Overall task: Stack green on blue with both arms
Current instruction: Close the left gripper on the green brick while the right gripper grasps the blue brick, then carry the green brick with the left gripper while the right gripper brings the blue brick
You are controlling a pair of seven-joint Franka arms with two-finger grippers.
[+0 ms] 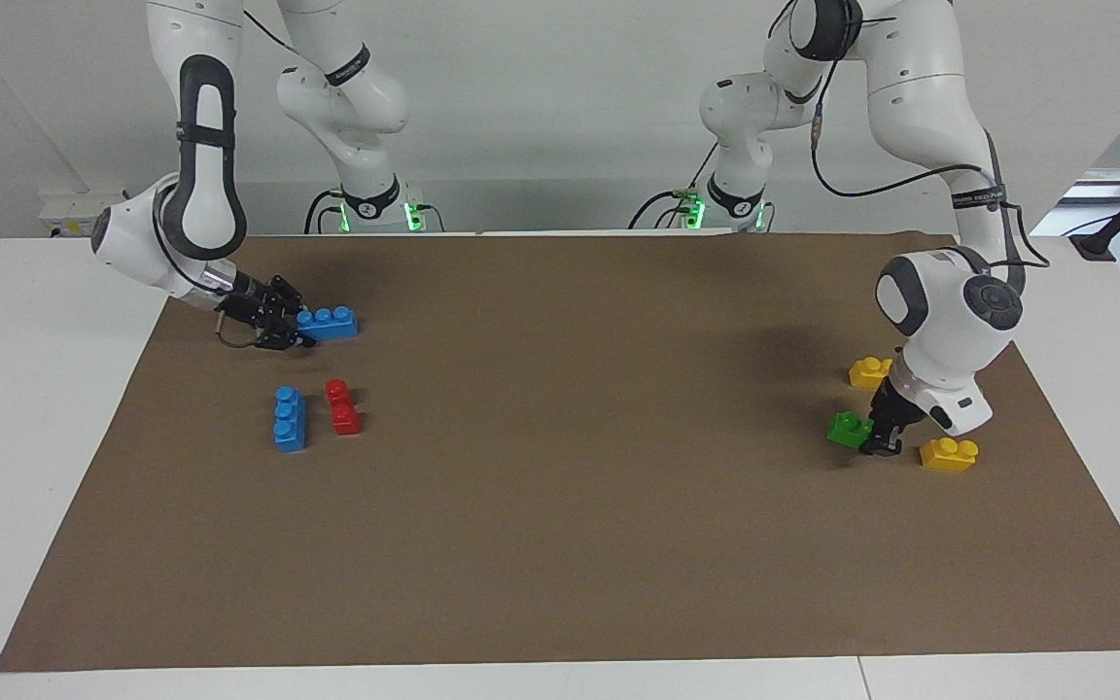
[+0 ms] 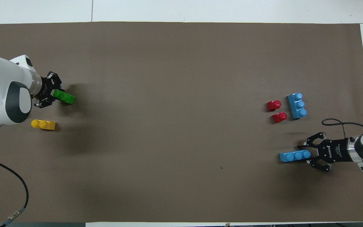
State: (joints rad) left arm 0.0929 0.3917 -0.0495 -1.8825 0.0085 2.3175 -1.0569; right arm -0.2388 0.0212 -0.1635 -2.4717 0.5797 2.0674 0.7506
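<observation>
The green two-stud brick (image 1: 849,429) (image 2: 64,96) is held in my left gripper, between two yellow bricks. My left gripper (image 1: 879,433) (image 2: 51,94) is down at the mat, closed on the brick's end. The blue three-stud brick (image 1: 328,323) (image 2: 295,156) lies at the right arm's end. My right gripper (image 1: 280,326) (image 2: 309,154) comes in low from the side. It is open, with one finger on either side of the brick's end and a small gap showing in the overhead view.
A second blue brick (image 1: 289,419) (image 2: 297,105) and two small red bricks (image 1: 342,406) (image 2: 276,110) lie side by side, farther from the robots than the blue brick. Yellow bricks (image 1: 870,371) (image 1: 949,454) flank the green one; the overhead view shows only one yellow brick (image 2: 43,124).
</observation>
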